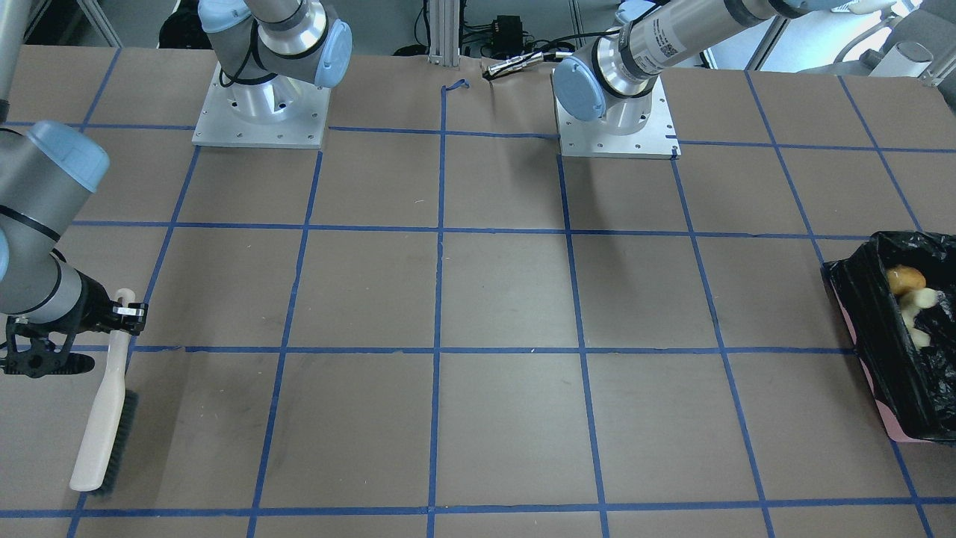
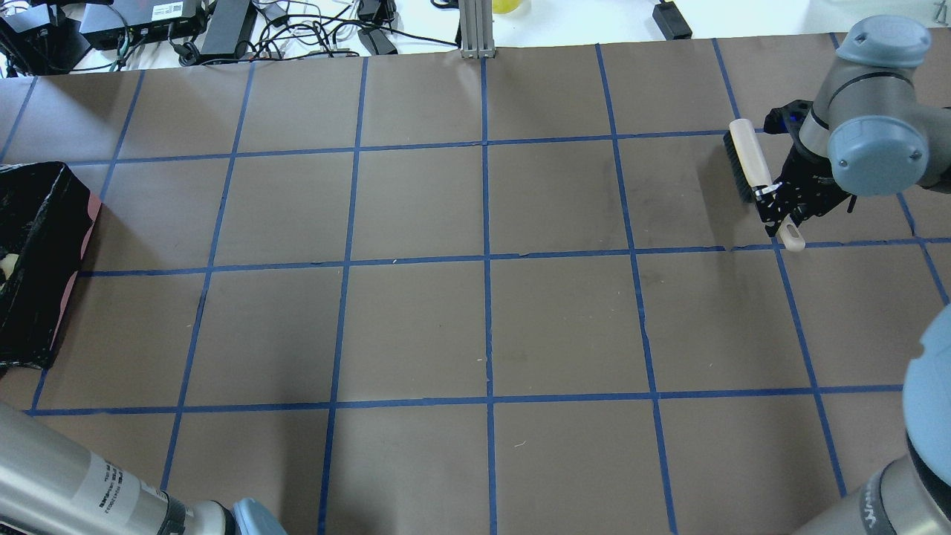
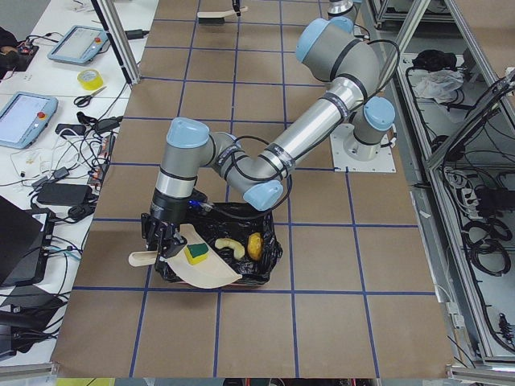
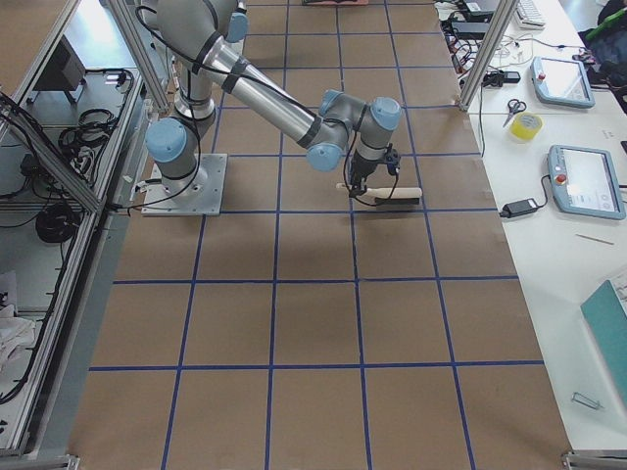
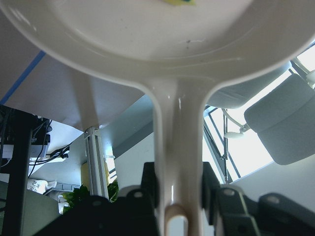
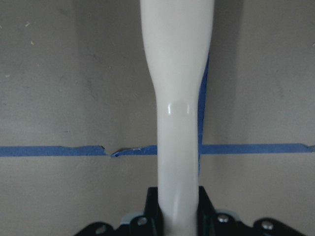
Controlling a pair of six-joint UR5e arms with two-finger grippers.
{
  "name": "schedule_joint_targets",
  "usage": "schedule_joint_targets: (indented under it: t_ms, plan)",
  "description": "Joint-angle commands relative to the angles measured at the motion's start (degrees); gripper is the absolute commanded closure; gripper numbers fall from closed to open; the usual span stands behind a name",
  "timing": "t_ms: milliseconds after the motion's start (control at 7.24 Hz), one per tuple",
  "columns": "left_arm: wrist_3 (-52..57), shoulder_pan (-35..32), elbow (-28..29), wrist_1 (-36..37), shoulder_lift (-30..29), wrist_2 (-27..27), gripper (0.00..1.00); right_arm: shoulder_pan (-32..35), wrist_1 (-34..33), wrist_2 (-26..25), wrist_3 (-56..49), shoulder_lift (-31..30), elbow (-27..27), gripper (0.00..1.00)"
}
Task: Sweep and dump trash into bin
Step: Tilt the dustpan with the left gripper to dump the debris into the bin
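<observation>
Dustpan, handle pinched in left claw, tilted at bin edge: sponge may slide off outside the rim; right claw pinching brush.

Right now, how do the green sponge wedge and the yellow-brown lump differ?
The small green sponge wedge with yellow edge rests on the tilted cream plastic dustpan; the glossy yellow-brown potato-like lump lies in the black-bag-lined pink bin. The wedge is angular; the lump is rounded. Both are small trash pieces.
</observation>
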Motion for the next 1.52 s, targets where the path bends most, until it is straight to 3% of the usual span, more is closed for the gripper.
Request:
schedule_joint_targets:
  t_ms: [0,276,414,552,690,967,1243,1381]
  plan:
    - [0.06,-1.13,-6.11,4.82,2.80,2.41,1.00,0.00,-0.01,0.00,0.10,0.38,0.00,0.94]
    - [0.06,-1.13,-9.04,5.44,5.18,2.41,1.00,-0.09,-0.01,0.00,0.10,0.56,0.00,0.89]
    - [0.06,-1.22,-10.00,9.53,5.28,2.59,1.00,-0.09,-0.01,0.00,0.10,0.56,0.00,0.83]
    - [-0.03,-1.22,-12.80,15.14,5.54,2.41,1.00,-0.09,-0.09,0.00,-0.25,0.56,0.00,0.39]
    - [-0.03,-1.30,-16.13,22.25,6.24,2.41,1.00,-0.09,-0.18,0.00,-0.08,0.47,-0.09,0.01]
    - [-0.03,-1.30,-20.02,25.13,8.00,2.41,1.00,-0.09,0.34,-0.09,-0.08,0.03,-0.70,0.00]
    - [-0.03,-1.74,-20.38,27.58,8.18,2.85,1.00,0.17,1.13,0.17,0.54,-2.06,-2.27,0.00]
    - [-0.11,-2.53,-21.17,32.29,7.83,3.20,1.00,0.44,6.36,1.13,0.54,-4.60,-5.24,0.00]
